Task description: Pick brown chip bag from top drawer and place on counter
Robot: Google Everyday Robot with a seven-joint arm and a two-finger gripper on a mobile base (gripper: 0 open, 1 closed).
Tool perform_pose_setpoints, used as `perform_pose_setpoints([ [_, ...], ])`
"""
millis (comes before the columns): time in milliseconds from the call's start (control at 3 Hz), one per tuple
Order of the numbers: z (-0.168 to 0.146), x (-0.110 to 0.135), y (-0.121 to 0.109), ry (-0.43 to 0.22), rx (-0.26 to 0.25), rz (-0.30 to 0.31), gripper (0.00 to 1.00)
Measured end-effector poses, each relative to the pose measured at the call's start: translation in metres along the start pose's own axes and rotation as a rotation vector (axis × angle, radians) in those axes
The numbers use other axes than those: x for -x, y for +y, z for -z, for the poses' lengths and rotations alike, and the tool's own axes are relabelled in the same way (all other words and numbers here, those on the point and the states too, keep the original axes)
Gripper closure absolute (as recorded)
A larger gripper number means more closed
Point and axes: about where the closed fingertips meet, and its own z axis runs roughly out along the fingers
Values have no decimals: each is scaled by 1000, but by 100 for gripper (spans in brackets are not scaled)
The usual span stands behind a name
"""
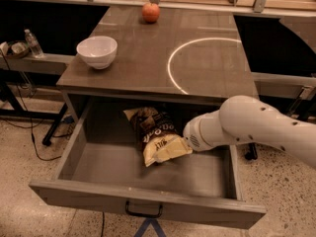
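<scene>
The brown chip bag (153,135) lies inside the open top drawer (148,209), near its back middle, dark brown on top with a cream-yellow lower end. My gripper (177,149) reaches in from the right on a white arm (256,125) and sits at the bag's lower right corner, touching or overlapping its cream end. The gripper's tip blends with the bag there. The counter (143,63) above the drawer carries a thin white circle (170,65). The drawer's black handle (143,212) shows on the front panel.
A white bowl (97,51) stands on the counter's left side and a red apple (151,12) at its back edge. A water bottle (33,43) stands on a shelf at the far left. The arm spans the drawer's right wall.
</scene>
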Motion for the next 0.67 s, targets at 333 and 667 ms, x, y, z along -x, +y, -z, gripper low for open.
perform_pose_setpoints([
  [333, -35, 0, 4, -40, 28, -30, 0],
  [667, -61, -8, -4, -60, 31, -56, 12],
])
